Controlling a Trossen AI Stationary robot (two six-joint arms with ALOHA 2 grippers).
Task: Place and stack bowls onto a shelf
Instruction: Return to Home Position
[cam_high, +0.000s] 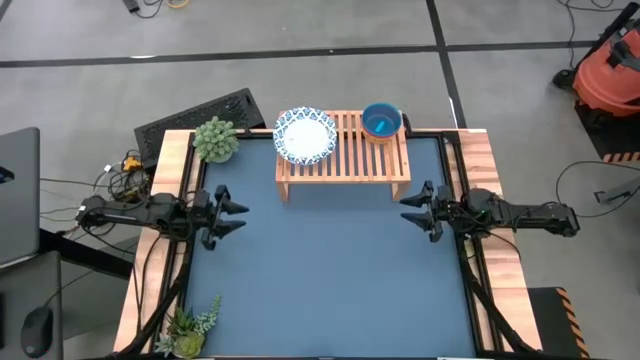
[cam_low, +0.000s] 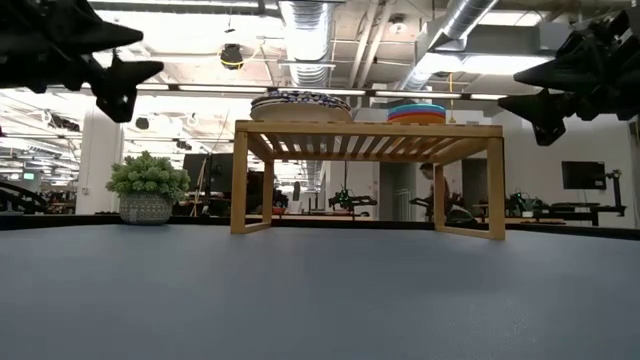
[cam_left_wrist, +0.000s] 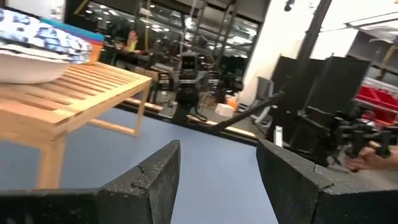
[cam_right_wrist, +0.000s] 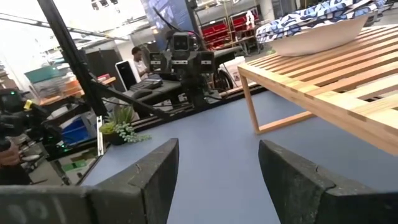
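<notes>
Stack of wide white blue-rimmed bowls (cam_high: 305, 136) and stack of small coloured plastic bowls (cam_high: 381, 122), teal uppermost, on low light-wood slatted shelf (cam_high: 345, 140) | placing appears complete | left jaws, right jaws apart, empty, at dark blue desk (cam_high: 330, 280) sides

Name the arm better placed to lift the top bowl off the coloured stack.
Right, probably. The coloured stack sits on the right end of the shelf, nearer the right tool, which is open; the left tool is farther off.
</notes>
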